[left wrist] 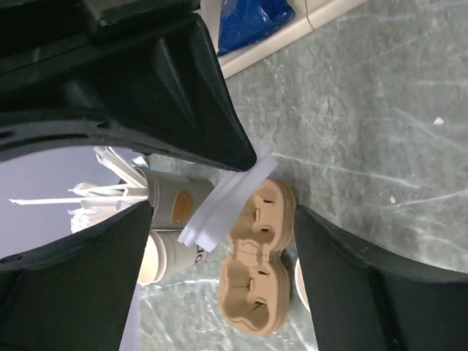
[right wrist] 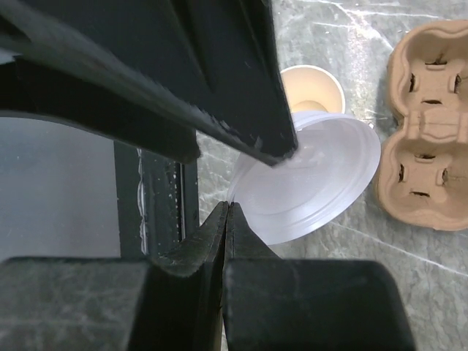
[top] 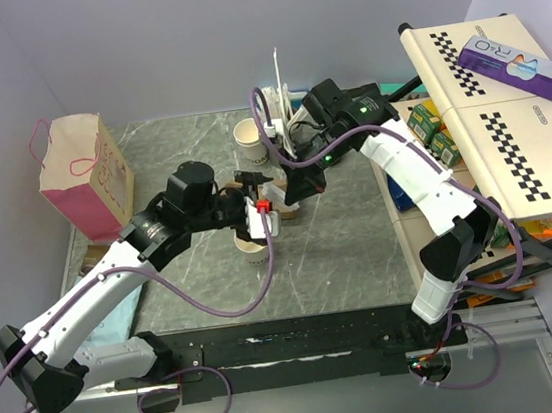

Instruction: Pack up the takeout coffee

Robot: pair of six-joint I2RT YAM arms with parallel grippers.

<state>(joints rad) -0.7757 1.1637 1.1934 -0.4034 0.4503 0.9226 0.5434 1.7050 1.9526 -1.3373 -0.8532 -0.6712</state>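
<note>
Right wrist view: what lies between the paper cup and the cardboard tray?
In the right wrist view, only bare table lies between the paper cup and the cardboard tray.

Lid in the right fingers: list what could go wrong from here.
1. The right fingers pinch the lid only at its rim, so it may twist or slip.
2. The lid is tilted high above the table; pressed on like this it could seat crooked or tip the cup, since the left fingers stand open, not steadying it.

Three cups (left wrist: 175, 205) (left wrist: 164, 256) (right wrist: 311, 88), one lid (right wrist: 314, 183), one tray (right wrist: 424, 124)
</note>
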